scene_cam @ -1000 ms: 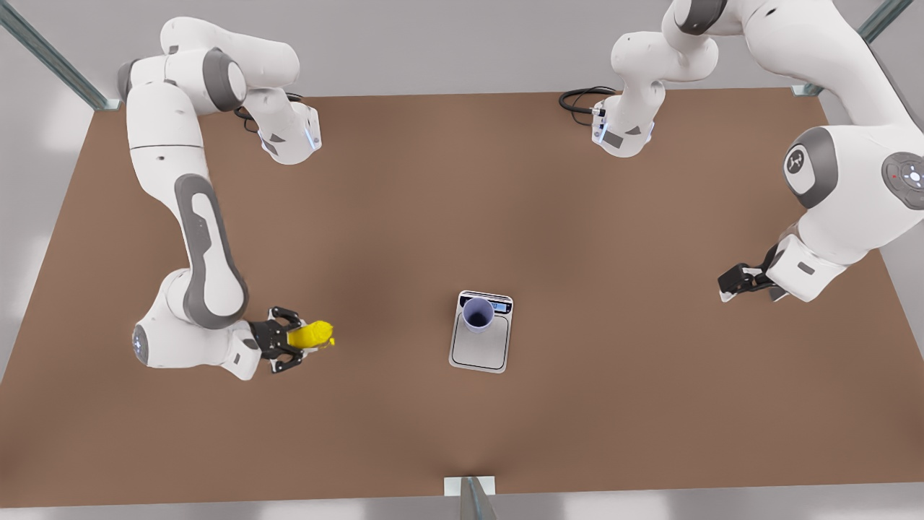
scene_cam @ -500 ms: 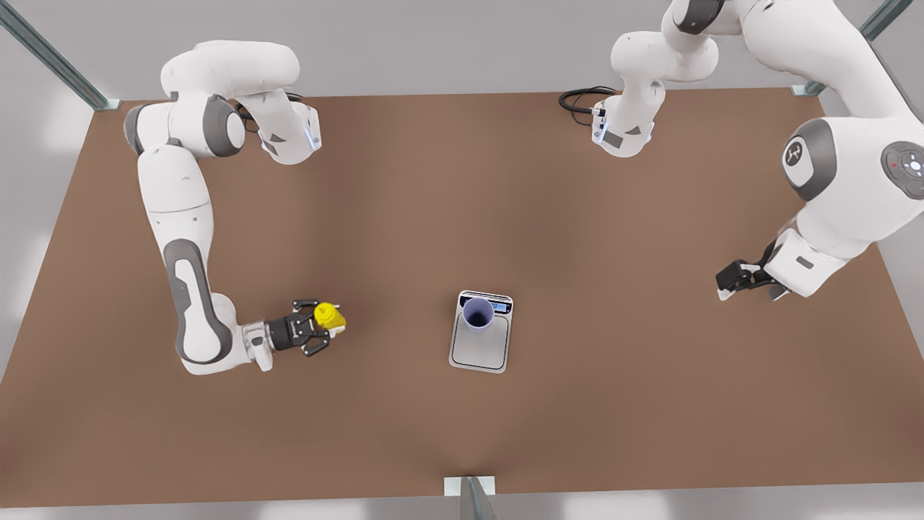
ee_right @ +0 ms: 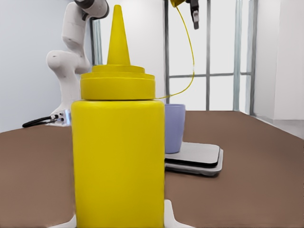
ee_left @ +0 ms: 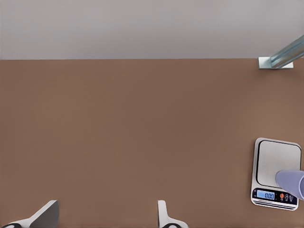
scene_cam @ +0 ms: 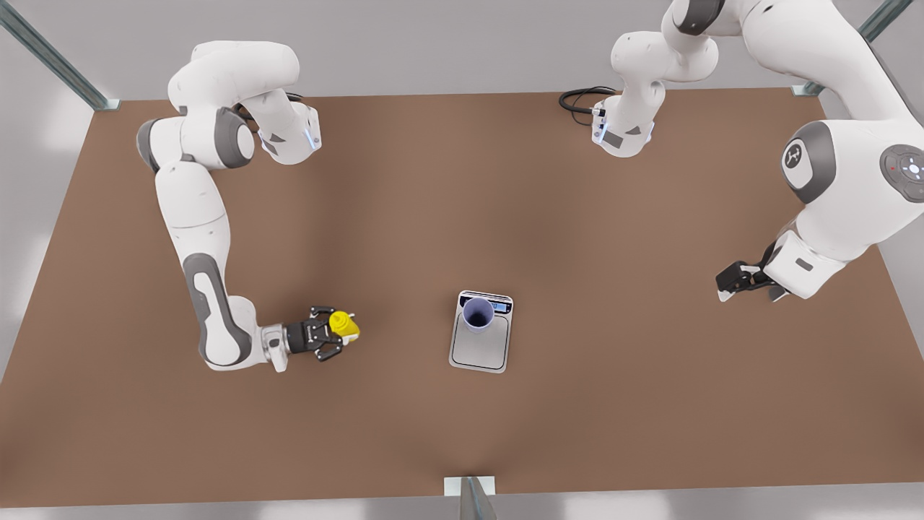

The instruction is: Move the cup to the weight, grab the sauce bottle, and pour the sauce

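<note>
- Open brown table [scene_cam: 404, 195] separates the upright sauce bottle [scene_cam: 344, 324] from the weight [scene_cam: 481, 339]; the cup [scene_cam: 478, 313] stands on its plate by the display.
- The right gripper [scene_cam: 333, 334], arm stretched low, clamps the bottle.
- The left gripper [scene_cam: 729, 280] waits, fingers [ee_left: 45, 216] spread, near the table's edge at the front view's right.

One sauce bottle [scene_cam: 345, 324], one cup [scene_cam: 478, 313], one weight [scene_cam: 481, 339]
</note>
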Available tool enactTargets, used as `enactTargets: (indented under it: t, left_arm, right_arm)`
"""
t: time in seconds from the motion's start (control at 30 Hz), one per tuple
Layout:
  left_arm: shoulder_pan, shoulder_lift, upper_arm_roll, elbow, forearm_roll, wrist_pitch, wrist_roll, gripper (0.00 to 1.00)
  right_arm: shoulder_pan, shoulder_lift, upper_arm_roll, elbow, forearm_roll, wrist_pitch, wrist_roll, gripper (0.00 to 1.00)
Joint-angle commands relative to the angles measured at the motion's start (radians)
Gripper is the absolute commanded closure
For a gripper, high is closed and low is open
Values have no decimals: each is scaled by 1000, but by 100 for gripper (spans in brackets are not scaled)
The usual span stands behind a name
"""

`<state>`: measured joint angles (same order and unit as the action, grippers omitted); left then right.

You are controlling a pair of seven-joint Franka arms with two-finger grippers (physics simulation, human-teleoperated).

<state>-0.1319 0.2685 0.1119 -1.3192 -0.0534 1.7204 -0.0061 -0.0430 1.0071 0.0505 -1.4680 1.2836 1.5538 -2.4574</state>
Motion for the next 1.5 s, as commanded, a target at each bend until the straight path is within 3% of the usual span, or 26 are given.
enactTargets:
  t: [0.0, 0.47, 0.57, 0.63, 0.97, 1.2, 1.3, 1.37, 1.47]
  left_arm:
    - [0, 0, 0, 0, 0, 1, 0, 0]
    - [0, -2, 0, 0, 1, 1, 0, 0]
    - [0, 0, 0, 0, 0, 2, 0, 0]
    - [0, 0, 0, 0, 1, 4, 0, 0]
    - [0, 0, 0, 0, 0, 1, 0, 0]
    - [0, 0, 0, 0, 1, 5, 0, 0]
    - [0, 1, 0, 0, 0, 5, 0, 0]
    - [0, 1, 0, 0, 0, 5, 0, 0]
    - [0, 0, 0, 0, 1, 5, 0, 0]
  right_arm:
    - [0, 1, 0, 0, 0, 0, 0, 39]
    - [11, 7, 2, -2, 8, 8, -11, 33]
    - [9, 7, 0, 0, 8, 8, -9, 24]
    - [9, 7, 2, 0, 8, 8, -11, 0]
    - [-29, 7, -5, -12, -6, -14, -9, 0]
    - [-179, -5, -9, -94, -176, -78, -35, 0]
    - [-199, -139, -144, 6, -363, -182, 273, 0]
    - [-187, -274, -147, 89, -507, -179, 622, 0]
    - [-106, -314, -149, 311, -704, -161, 1138, 0]
